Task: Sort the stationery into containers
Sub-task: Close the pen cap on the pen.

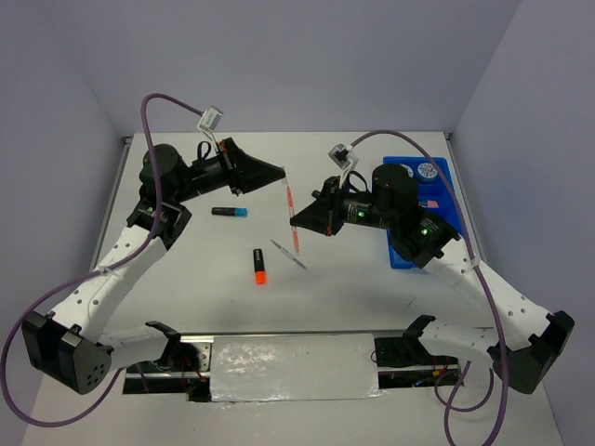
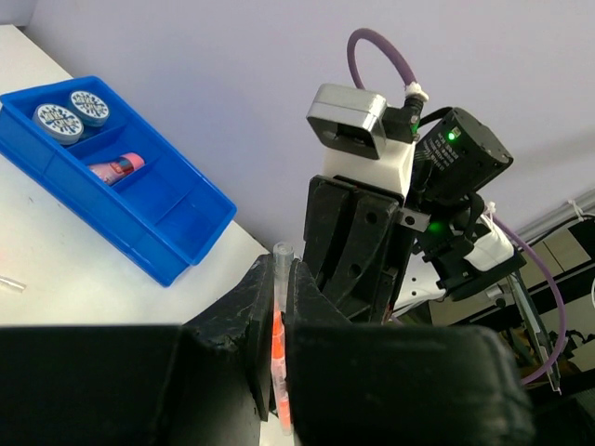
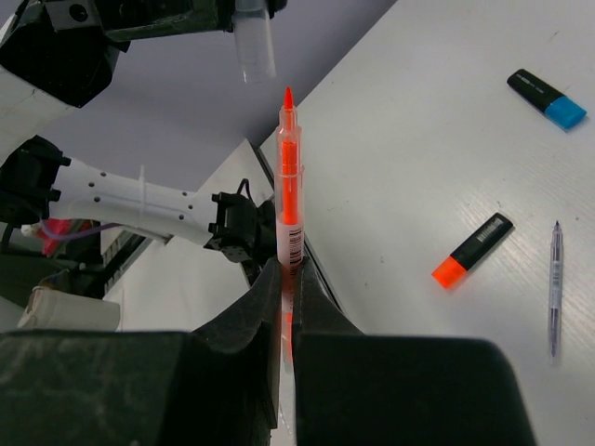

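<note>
My right gripper (image 1: 299,221) (image 3: 290,269) is shut on a thin orange pen (image 1: 295,223) (image 3: 290,186), held above the table with its bare tip pointing at my left gripper (image 1: 279,175) (image 2: 284,265). That gripper is shut on the pen's clear cap (image 2: 282,255) (image 3: 253,46), which hangs a short gap off the tip. The blue tray (image 1: 442,163) (image 2: 177,242) lies at the far right with two patterned discs (image 1: 426,171) (image 2: 58,121) in one compartment and a pink case (image 2: 116,167) in another. On the table lie a blue-ended marker (image 1: 230,212) (image 3: 547,99), an orange-ended marker (image 1: 259,266) (image 3: 472,249) and a thin grey pen (image 1: 288,254) (image 3: 554,288).
The right arm's body (image 1: 400,200) covers the tray's left side. Walls enclose the white table (image 1: 186,279) at the back and both sides. A taped metal rail (image 1: 293,367) runs along the near edge between the arm bases.
</note>
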You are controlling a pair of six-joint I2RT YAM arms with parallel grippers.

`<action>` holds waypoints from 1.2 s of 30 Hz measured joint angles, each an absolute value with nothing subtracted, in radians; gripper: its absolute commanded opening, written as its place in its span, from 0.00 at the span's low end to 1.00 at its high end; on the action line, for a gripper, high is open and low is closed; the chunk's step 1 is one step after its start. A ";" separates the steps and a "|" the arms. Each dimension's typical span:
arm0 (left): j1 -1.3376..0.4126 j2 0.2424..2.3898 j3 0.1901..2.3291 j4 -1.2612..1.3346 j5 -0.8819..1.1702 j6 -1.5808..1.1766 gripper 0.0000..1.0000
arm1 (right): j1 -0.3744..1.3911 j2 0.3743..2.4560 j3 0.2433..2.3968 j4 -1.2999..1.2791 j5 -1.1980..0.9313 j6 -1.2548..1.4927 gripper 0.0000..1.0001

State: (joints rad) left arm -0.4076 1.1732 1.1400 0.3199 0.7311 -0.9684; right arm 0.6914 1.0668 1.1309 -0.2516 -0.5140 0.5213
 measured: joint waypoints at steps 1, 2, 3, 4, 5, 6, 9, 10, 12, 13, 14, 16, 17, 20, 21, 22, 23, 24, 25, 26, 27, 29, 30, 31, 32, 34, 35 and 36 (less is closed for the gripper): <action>-0.408 1.173 1.139 0.321 0.734 -0.968 0.01 | 0.691 1.070 1.137 -0.255 -0.515 0.519 0.00; -0.408 1.173 1.139 0.322 0.735 -0.968 0.01 | 0.691 1.072 1.140 -0.257 -0.517 0.516 0.00; -0.408 1.173 1.139 0.322 0.736 -0.967 0.01 | 0.691 1.074 1.144 -0.258 -0.519 0.515 0.00; -0.408 1.173 1.139 0.323 0.737 -0.967 0.01 | 0.691 1.076 1.147 -0.258 -0.522 0.514 0.00; -0.408 1.173 1.139 0.323 0.738 -0.967 0.01 | 0.691 1.078 1.148 -0.259 -0.525 0.511 0.00; -0.409 1.173 1.139 0.323 0.738 -0.967 0.01 | 0.691 1.080 1.150 -0.260 -0.528 0.511 0.00; -0.410 1.173 1.139 0.324 0.738 -0.967 0.01 | 0.691 1.087 1.154 -0.263 -0.536 0.507 0.00; -0.410 1.173 1.139 0.324 0.738 -0.966 0.01 | 0.691 1.089 1.156 -0.264 -0.538 0.505 0.00; -0.410 1.173 1.139 0.323 0.738 -0.965 0.01 | 0.691 1.093 1.161 -0.267 -0.540 0.503 0.00; -0.410 1.173 1.139 0.323 0.737 -0.963 0.01 | 0.691 1.095 1.163 -0.268 -0.540 0.503 0.00; -0.410 1.173 1.139 0.323 0.737 -0.963 0.00 | 0.691 1.095 1.164 -0.268 -0.541 0.502 0.00; -0.410 1.172 1.139 0.323 0.735 -0.957 0.00 | 0.691 1.095 1.165 -0.268 -0.543 0.500 0.00; -0.410 1.172 1.139 0.322 0.732 -0.949 0.00 | 0.691 1.095 1.165 -0.268 -0.544 0.498 0.00; -0.410 1.172 1.139 0.321 0.725 -0.943 0.00 | 0.691 1.095 1.165 -0.270 -0.547 0.495 0.00; -0.410 1.172 1.139 0.321 0.720 -0.942 0.00 | 0.691 1.095 1.165 -0.270 -0.549 0.493 0.00; -0.410 1.172 1.139 0.321 0.716 -0.942 0.00 | 0.691 1.095 1.165 -0.270 -0.550 0.492 0.00; -0.410 1.172 1.139 0.322 0.712 -0.942 0.01 | 0.691 1.095 1.165 -0.270 -0.551 0.490 0.00; -0.410 1.172 1.139 0.323 0.710 -0.943 0.00 | 0.691 1.095 1.165 -0.270 -0.553 0.489 0.00; -0.410 1.172 1.139 0.324 0.710 -0.944 0.00 | 0.691 1.095 1.165 -0.270 -0.554 0.488 0.00; -0.410 1.172 1.139 0.327 0.710 -0.945 0.00 | 0.691 1.095 1.165 -0.270 -0.555 0.488 0.00; -0.410 1.172 1.139 0.331 0.710 -0.945 0.00 | 0.691 1.095 1.165 -0.270 -0.555 0.488 0.00; -0.410 1.173 1.139 0.339 0.710 -0.946 0.00 | 0.691 1.095 1.165 -0.270 -0.554 0.488 0.00; -0.410 1.172 1.139 0.342 0.710 -0.946 0.00 | 0.691 1.095 1.165 -0.270 -0.553 0.488 0.00; -0.410 1.172 1.139 0.344 0.711 -0.945 0.01 | 0.691 1.095 1.165 -0.270 -0.553 0.488 0.00; -0.410 1.172 1.139 0.344 0.711 -0.945 0.00 | 0.691 1.095 1.165 -0.270 -0.553 0.488 0.00; -0.410 1.172 1.139 0.344 0.712 -0.945 0.00 | 0.691 1.095 1.165 -0.270 -0.553 0.488 0.00; -0.410 1.172 1.139 0.344 0.713 -0.945 0.00 | 0.691 1.095 1.165 -0.270 -0.553 0.488 0.00; -0.410 1.172 1.138 0.344 0.714 -0.945 0.00 | 0.691 1.095 1.165 -0.270 -0.553 0.488 0.00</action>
State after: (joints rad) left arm -0.4095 1.1725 1.1381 0.3443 0.7143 -0.9451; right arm 0.6914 1.0950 1.1652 -0.2695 -0.5533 0.4881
